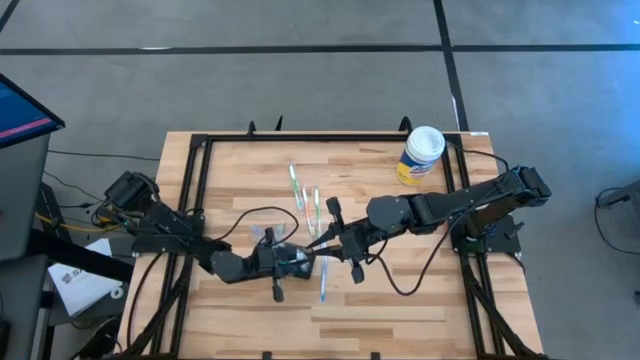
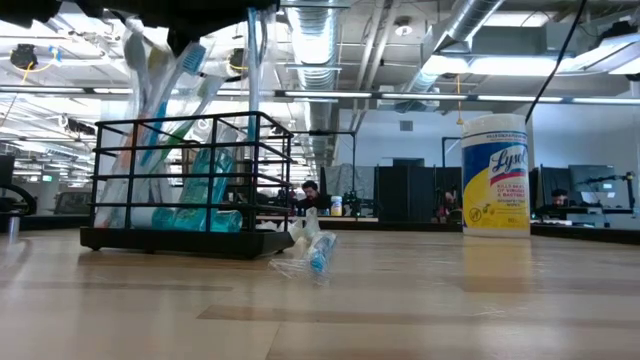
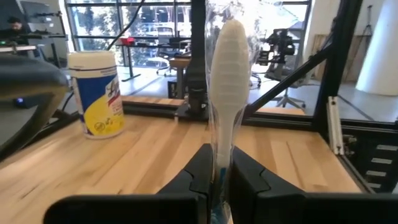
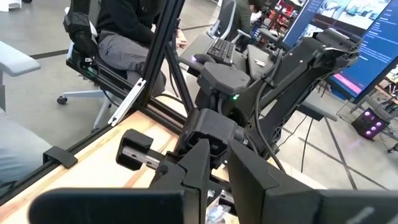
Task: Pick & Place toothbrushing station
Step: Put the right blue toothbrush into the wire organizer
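My bench [image 1: 400, 310] is pale wood inside a black frame [image 1: 200, 140]. My 2 arms meet near its middle, the left reaching in from the left edge, the right from the right edge.

The station [image 2: 185, 175], a black wire rack on a low dark base, stands on the bench in the low view with brushes upright in it; from above it sits at centre, mostly hidden under my arms.

A yellow-and-white canister [image 1: 420, 155] stands upright near the bench's far right corner, well apart from the station.

My left gripper [image 3: 217, 171] has its jaws clamped on a wrapped white brush [image 3: 229, 74], held upright. My right gripper [image 4: 217, 171] has its jaws close together; whether they grip anything I cannot tell.

Loose wrapped brushes [image 1: 305, 195] lie on the wood just beyond the grippers, and 1 [image 1: 323, 278] lies nearer the front.
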Robot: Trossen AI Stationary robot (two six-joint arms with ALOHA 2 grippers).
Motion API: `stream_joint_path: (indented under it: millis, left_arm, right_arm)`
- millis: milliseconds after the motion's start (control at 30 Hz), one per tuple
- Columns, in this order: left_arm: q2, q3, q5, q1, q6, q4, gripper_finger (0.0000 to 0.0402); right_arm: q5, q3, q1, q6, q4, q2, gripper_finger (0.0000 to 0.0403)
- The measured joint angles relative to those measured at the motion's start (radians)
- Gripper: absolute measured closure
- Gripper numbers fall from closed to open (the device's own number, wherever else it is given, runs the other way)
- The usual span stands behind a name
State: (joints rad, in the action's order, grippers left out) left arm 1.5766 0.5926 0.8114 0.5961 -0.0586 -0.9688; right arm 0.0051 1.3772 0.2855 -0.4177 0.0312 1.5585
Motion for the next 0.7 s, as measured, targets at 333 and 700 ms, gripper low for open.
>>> stream_joint_path:
  millis: [333, 700]
  left_arm:
    - [0.005, 0.0, 0.031, 0.0, -0.002, 0.003, 0.0382]
    - [0.005, 0.0, 0.031, -0.003, -0.008, 0.004, 0.0343]
  right_arm:
    - [0.0, 0.0, 0.0, 0.001, 0.02, 0.0, 0.0355]
    - [0.0, 0.0, 0.0, 0.001, 0.021, 0.0, 0.0355]
